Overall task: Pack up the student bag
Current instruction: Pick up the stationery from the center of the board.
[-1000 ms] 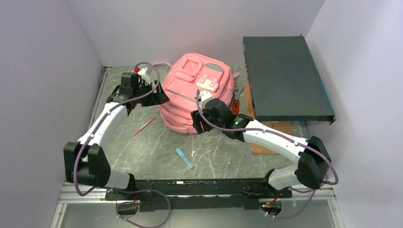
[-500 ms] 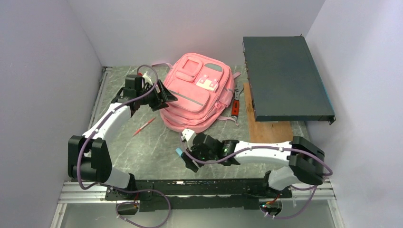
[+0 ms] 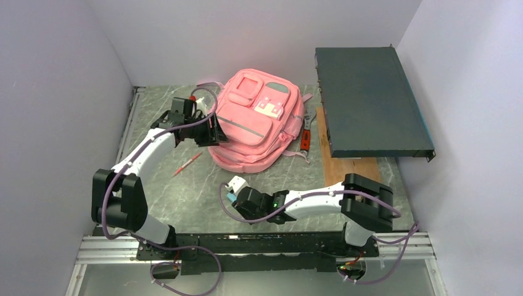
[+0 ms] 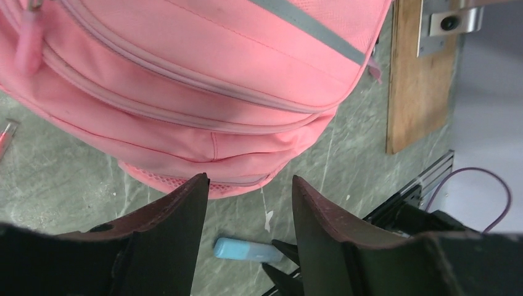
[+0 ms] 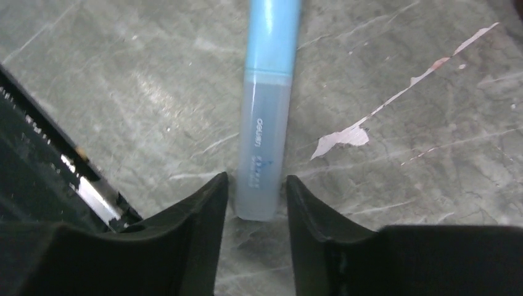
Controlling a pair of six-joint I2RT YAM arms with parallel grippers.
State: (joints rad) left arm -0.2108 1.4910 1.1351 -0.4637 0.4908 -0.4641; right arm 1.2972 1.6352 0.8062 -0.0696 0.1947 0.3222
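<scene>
The pink student bag (image 3: 256, 117) lies flat at the back middle of the table, front pockets up; its zipped lower edge fills the top of the left wrist view (image 4: 185, 80). My left gripper (image 3: 213, 132) hovers at the bag's left side, open (image 4: 250, 185) and holding nothing. A light blue marker (image 3: 230, 197) lies on the table near the front edge. My right gripper (image 3: 234, 198) is low over it and open, its fingers (image 5: 206, 213) straddling the translucent end of the marker (image 5: 268, 92) with narrow gaps. The marker (image 4: 247, 250) also shows between the left fingers.
A red pen (image 3: 187, 164) lies left of the bag. A dark flat case (image 3: 370, 102) sits at the back right, partly over a wooden board (image 3: 348, 168). A red-handled tool (image 3: 305, 139) lies between the bag and the board. Walls close in on three sides.
My right arm swung from the bag's front edge down to the blue marker and its jaws narrowed around it. My left gripper moved right to the bag's side and narrowed.
</scene>
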